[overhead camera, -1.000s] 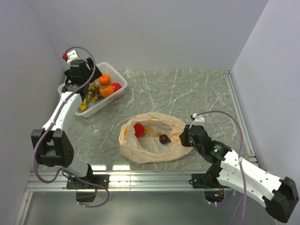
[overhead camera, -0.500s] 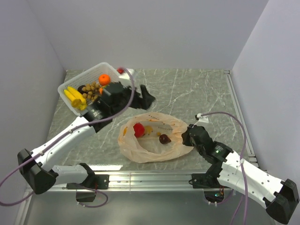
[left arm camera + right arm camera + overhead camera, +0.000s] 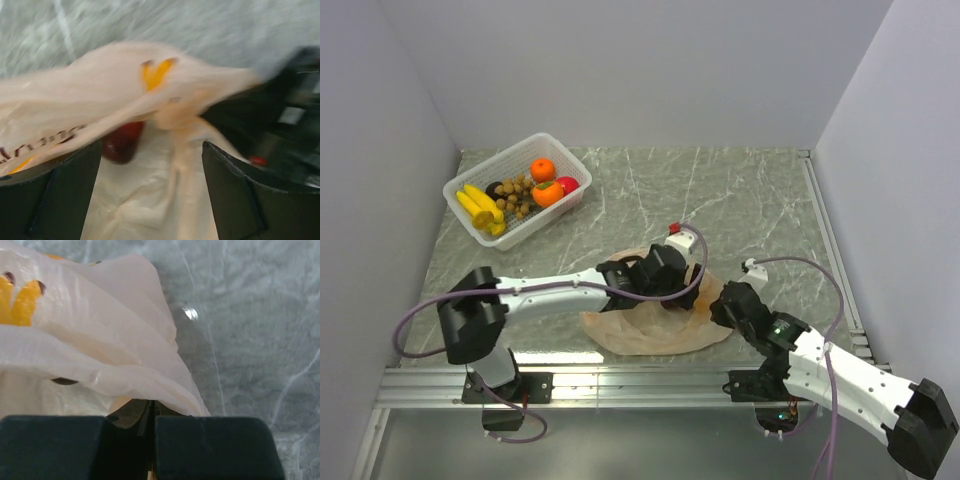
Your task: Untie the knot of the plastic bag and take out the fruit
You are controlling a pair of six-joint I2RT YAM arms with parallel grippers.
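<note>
The peach plastic bag lies open and flattened on the marble table; no knot shows. My left gripper is open and reaches into the bag's mouth. In the left wrist view its fingers straddle bag plastic, with a dark red-brown fruit just ahead. My right gripper is shut on the bag's right edge, and the plastic drapes over its closed jaws. Bananas, a persimmon, a red apple and small brown balls lie in the basket.
The white mesh basket stands at the back left and also holds a tangerine and a dark round fruit. The left arm stretches low across the table's front. Walls close in on the left, back and right.
My left arm has swung from the basket at the back left over to the bag, and now covers the bag's opening. The right gripper has stayed shut on the bag's edge.
</note>
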